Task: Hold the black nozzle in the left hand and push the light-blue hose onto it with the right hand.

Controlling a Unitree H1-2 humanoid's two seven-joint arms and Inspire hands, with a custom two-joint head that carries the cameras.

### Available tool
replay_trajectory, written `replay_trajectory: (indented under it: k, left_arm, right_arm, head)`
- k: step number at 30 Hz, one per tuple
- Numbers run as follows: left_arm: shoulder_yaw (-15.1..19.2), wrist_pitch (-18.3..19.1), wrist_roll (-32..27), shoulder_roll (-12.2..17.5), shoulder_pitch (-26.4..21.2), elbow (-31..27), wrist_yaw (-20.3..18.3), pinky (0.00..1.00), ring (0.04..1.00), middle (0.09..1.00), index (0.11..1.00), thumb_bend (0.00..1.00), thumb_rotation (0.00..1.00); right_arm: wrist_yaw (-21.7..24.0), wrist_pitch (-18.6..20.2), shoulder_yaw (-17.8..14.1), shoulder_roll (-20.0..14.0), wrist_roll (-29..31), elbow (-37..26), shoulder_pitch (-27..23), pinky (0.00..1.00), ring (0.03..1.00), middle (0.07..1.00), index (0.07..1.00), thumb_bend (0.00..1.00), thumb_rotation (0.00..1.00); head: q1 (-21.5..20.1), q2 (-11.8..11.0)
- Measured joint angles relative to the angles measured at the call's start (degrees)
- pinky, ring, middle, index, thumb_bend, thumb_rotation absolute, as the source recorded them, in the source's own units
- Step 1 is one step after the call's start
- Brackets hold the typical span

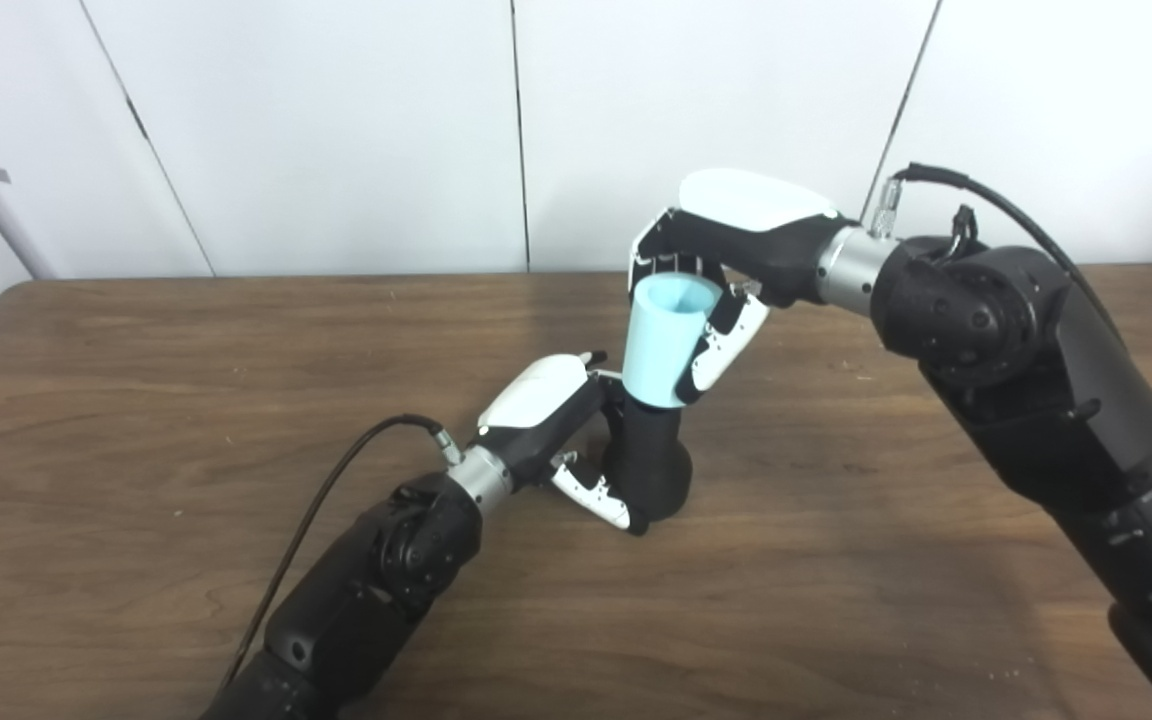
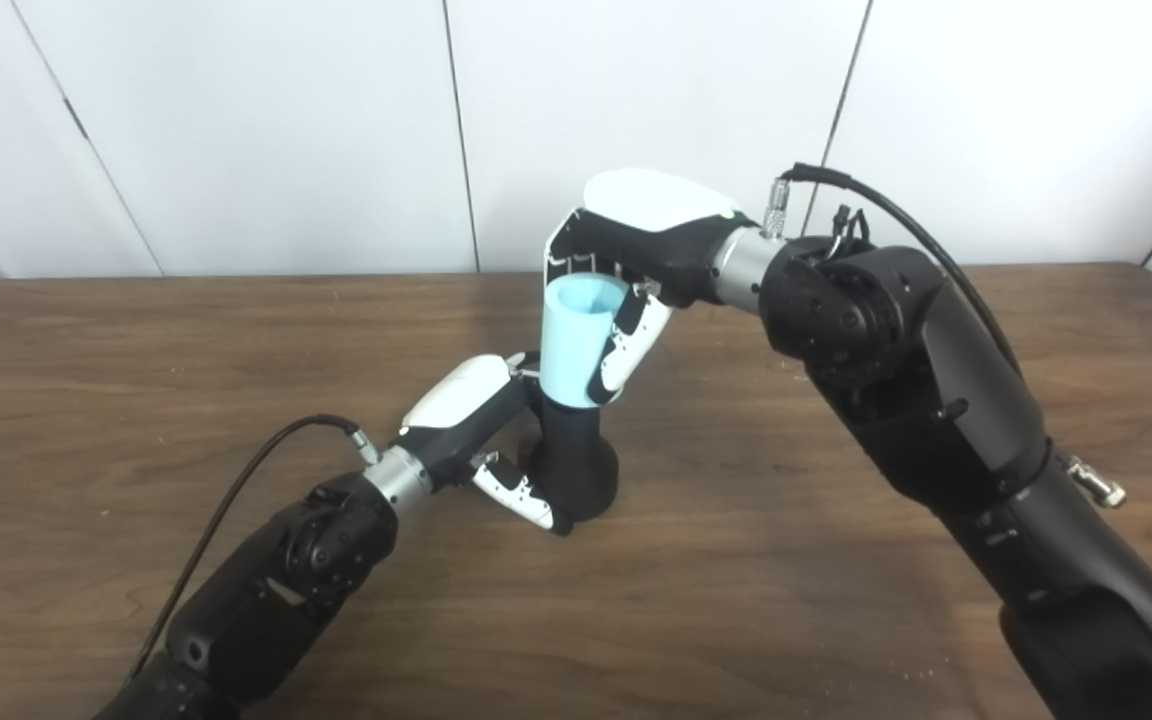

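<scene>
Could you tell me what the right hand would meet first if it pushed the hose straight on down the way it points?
Most likely the black nozzle: the light-blue hose in the right hand already sits over its top.

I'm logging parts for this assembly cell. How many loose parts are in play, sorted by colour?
Black: 1, the black nozzle, held by the left hand.
Light blue: 1, the light-blue hose, held by the right hand and sitting on the nozzle's top.
Total: 2
</scene>
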Motion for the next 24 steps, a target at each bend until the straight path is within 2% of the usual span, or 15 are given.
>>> replay_trajectory:
  k: [10,24]
  left_arm:
    - [-0.2,0.0,0.0,0.0,-0.2,0.1,0.0,1.00,0.603,0.480,0.486,0.53,0.00]
    - [-0.2,0.0,0.0,0.1,-0.5,0.1,-0.3,1.00,0.602,0.483,0.485,0.53,0.00]
  right_arm:
    - [2.8,0.0,0.1,0.0,1.1,-0.8,-1.0,0.38,0.469,0.471,0.464,0.50,0.00]
    - [3.1,-0.1,0.1,-0.4,0.9,-0.8,-1.4,0.38,0.474,0.473,0.465,0.50,0.00]
  head:
    - [-0.2,0.4]
    - [-0.4,0.6]
